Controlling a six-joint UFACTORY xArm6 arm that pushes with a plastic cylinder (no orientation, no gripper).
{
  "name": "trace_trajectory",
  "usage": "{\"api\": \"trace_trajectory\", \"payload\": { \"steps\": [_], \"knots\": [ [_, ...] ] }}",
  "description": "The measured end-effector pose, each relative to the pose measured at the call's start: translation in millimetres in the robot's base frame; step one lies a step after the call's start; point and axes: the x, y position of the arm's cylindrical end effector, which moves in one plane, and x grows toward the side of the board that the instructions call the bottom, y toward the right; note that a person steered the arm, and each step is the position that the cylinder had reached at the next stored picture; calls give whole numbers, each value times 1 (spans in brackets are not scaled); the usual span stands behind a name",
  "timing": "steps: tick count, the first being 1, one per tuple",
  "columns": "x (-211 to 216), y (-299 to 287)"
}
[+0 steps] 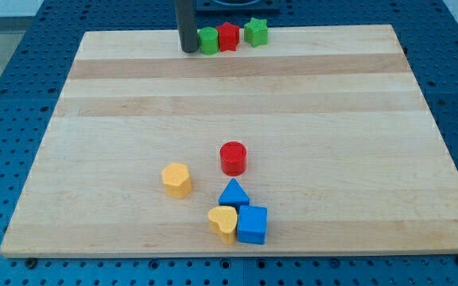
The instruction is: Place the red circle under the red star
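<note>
My tip (189,50) is a bare rod end with no jaws, so it grasps nothing; it stands on the wooden board (332,159) at the top edge of the frame, a little left of centre. Just to its right, touching or nearly touching it, sits a green round block (208,40). A red star (227,36) is pressed against that block's right side, and a green star (256,32) follows after a small gap, slightly higher in the frame. These three form a short row along the board's far edge.

The red circle (233,158) lies well apart from them, in the lower middle of the frame, almost straight below the red star but with most of the board between them. To its lower left is a yellow hexagon-like block (176,179), near but not touching. Below the red circle a blue triangle (234,194) sits, and under it a yellow heart (223,222) and a blue cube (252,224) are side by side, both touching or nearly touching the triangle. A blue pegboard table (6,95) surrounds the board.
</note>
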Motion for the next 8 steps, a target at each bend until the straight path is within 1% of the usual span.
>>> {"api": "trace_trajectory", "payload": {
  "steps": [1, 2, 3, 4, 5, 6, 7, 8],
  "knots": [
    [45, 8],
    [90, 88],
    [155, 162],
    [232, 186],
    [277, 178],
    [277, 129],
    [251, 83],
    [211, 61]
  ]
}}
